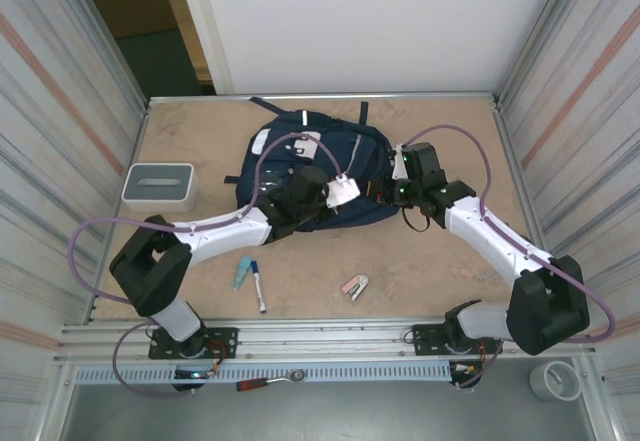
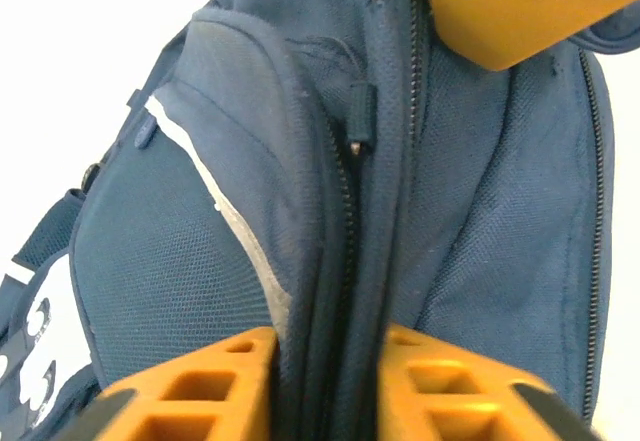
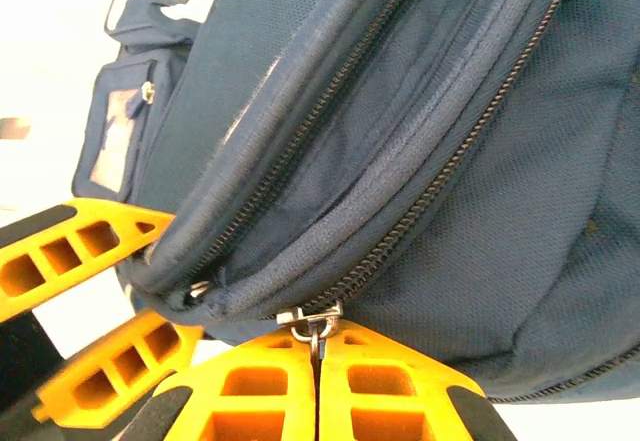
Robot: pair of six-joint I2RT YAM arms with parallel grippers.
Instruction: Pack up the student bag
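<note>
The student bag (image 1: 345,146) is a navy backpack lying flat at the back middle of the table. My left gripper (image 1: 358,199) is at its right near edge. In the left wrist view it (image 2: 330,381) is shut on a fold of the bag (image 2: 150,251) that carries a closed zipper line, with the fabric squeezed between the orange fingers (image 2: 190,391). A black zipper tab (image 2: 360,116) hangs further up that line. My right gripper (image 1: 382,193) is close beside the left one. In the right wrist view it (image 3: 316,361) is shut on a metal zipper pull (image 3: 312,319) at the bag's (image 3: 500,191) lower zipper.
A grey-white box (image 1: 158,185) stands at the left. On the near part of the table lie a teal item (image 1: 241,273), a marker (image 1: 257,286) and a small pink-white item (image 1: 355,286). Ribbed walls close in both sides.
</note>
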